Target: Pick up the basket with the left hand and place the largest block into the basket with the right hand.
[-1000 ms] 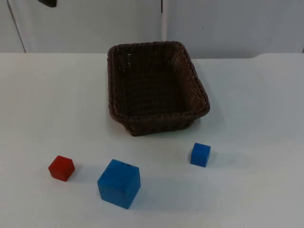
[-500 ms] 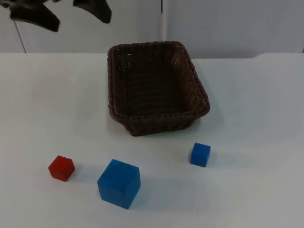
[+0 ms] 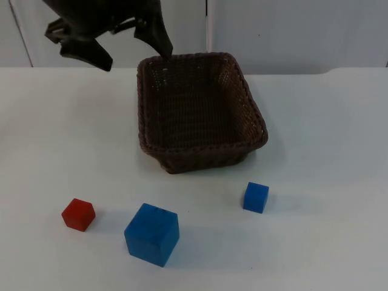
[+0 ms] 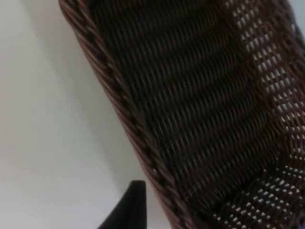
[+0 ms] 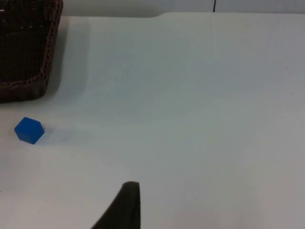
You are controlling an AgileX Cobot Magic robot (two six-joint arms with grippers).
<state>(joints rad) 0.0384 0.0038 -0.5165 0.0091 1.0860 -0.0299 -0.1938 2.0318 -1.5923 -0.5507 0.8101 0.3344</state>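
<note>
Above the basket's far left corner hangs the left gripper (image 3: 134, 56), fingers spread wide, one over the rim and one over the table (image 3: 54, 133) outside it. The basket (image 3: 200, 109) sits on the table, nothing in it. Nearer the front lie a red block (image 3: 78, 214), the big blue block (image 3: 151, 234) and a small blue block (image 3: 256, 197). The right gripper waits; its state cannot be told.

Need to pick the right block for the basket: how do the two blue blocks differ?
The large blue block is clearly bigger than the small blue block. The large blue block sits at the near edge beside the red block; the small blue block lies closer to the basket. Both rest untouched on the table.
</note>
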